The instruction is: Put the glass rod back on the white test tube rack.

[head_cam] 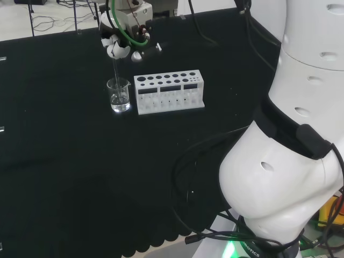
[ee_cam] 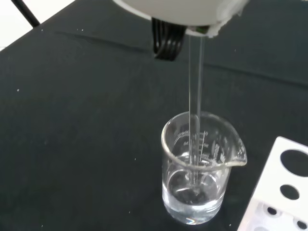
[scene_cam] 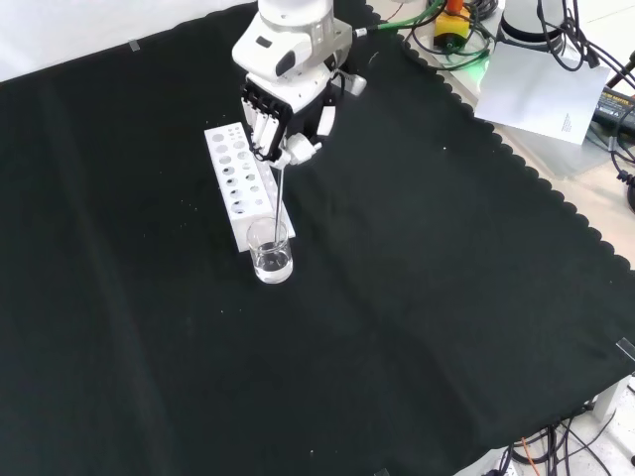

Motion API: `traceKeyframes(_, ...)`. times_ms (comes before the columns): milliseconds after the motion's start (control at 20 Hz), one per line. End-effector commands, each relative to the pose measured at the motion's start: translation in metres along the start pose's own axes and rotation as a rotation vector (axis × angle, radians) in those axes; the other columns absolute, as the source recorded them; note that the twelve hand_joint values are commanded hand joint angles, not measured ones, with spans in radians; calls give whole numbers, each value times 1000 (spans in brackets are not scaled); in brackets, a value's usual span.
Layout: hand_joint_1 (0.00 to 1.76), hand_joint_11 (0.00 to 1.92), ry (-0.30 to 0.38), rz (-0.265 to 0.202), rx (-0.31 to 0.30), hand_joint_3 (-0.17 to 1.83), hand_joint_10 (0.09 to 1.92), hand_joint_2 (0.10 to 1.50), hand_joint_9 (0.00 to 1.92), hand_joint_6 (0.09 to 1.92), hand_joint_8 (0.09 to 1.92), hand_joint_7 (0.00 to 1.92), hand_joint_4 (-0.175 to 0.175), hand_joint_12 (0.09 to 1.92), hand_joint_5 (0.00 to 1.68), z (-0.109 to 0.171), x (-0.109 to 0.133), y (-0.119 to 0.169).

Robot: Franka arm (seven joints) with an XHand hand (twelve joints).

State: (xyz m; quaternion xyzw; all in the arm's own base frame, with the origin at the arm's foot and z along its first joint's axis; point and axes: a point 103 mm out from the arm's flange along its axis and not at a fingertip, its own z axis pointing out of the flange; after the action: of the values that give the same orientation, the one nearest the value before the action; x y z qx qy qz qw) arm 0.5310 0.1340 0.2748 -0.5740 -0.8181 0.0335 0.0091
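Observation:
A clear glass rod (ee_cam: 195,101) hangs upright from the hand (scene_cam: 283,114), whose curled fingers pinch its top. The rod's lower end dips into the liquid in a small clear beaker (ee_cam: 199,173). In the front view the rod (scene_cam: 280,203) runs from the hand down into the beaker (scene_cam: 271,251). In the head view the hand (head_cam: 119,45) is above the beaker (head_cam: 119,95), with the rod (head_cam: 116,75) between them. The white test tube rack (head_cam: 169,91) stands just right of the beaker in the head view; in the front view the rack (scene_cam: 238,178) lies behind the beaker.
Black cloth (scene_cam: 427,297) covers the bench all round the beaker and rack. The arm's big white links (head_cam: 290,134) take up the right of the head view. Cables and a white sheet (scene_cam: 541,84) lie beyond the cloth's scalloped edge in the front view.

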Motion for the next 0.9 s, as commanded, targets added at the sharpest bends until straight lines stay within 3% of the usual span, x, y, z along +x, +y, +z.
traceKeyframes(50,1286,1568,14,29,-22,907,1125,684,1458,1105,1419,1062,-175,919,949,-21,-14,-12)
traceKeyframes(500,1286,1569,3,68,-66,906,1125,684,1458,1104,1420,1062,-175,919,949,-58,-32,-36)
traceKeyframes(600,1286,1570,-14,121,-60,906,1125,684,1458,1104,1420,1062,-175,919,949,-64,-40,-41)
traceKeyframes(900,1286,1570,-1,133,-114,906,1125,685,1458,1104,1420,1061,-175,920,949,-84,-60,-60)
